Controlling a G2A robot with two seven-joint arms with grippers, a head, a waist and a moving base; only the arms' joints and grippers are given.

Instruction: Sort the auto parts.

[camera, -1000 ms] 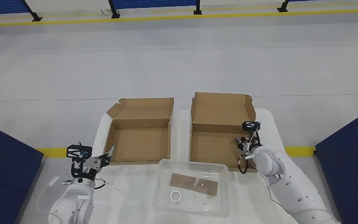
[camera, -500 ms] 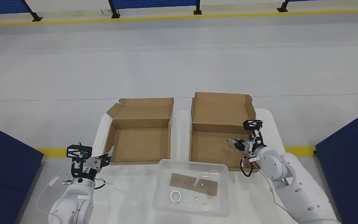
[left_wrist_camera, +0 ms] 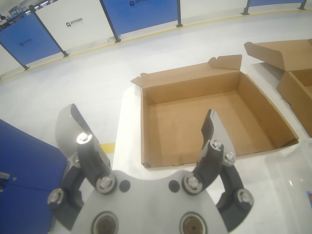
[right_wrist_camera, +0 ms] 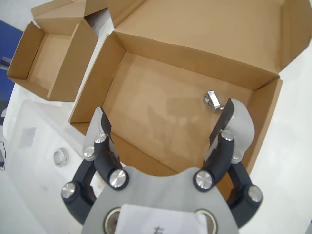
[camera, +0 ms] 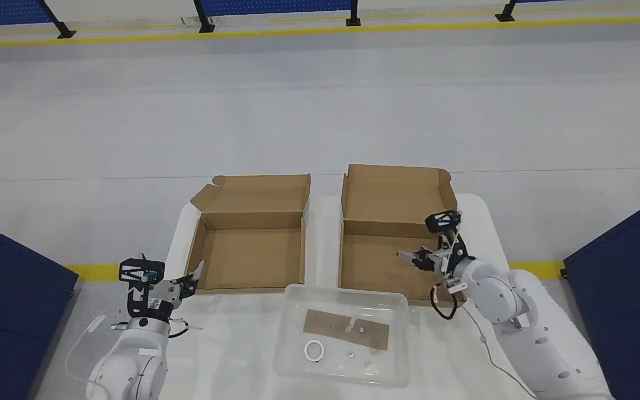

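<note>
Right claw [right_wrist_camera: 165, 109]: spread wide and holding nothing. It hangs over the near wall of the right box [right_wrist_camera: 190, 62], pointing into it.
Part [right_wrist_camera: 211, 101]: a small metal block with a stub. It lies on the right box floor near the far corner. In the wrist view it sits just beside one fingertip, and contact cannot be confirmed.
Reading of the part: it lies loose and not between the fingers, so I judge it already delivered. The wide spread suits a let-go.
Left claw [left_wrist_camera: 141, 110]: also wide and holding nothing. It hangs at the worktop [camera: 240, 320] edge just short of the left box [left_wrist_camera: 190, 88], facing its open mouth.
Reading of the left arm: it is parked clear of the tray [camera: 345, 291], probably to leave the other arm room.
Left box: floor bare, lid flap folded back, ready to receive.
Right box: lid flap likewise upright behind it, so entry from the front and from above is free.
Tray: clear, set on the worktop in front of both boxes and between the arms, so either claw can reach it.
Tray contents: a pale ring [camera: 314, 350], a strip of card [camera: 345, 328] and a few specks too small to identify.
Progress: early. One part is boxed, and the ring and small items are unsorted.
Next need: in my judgement, a claw over the tray, narrowed to suit the ring.
Risk: the ring lies flat and may slide on the smooth tray floor.
</note>
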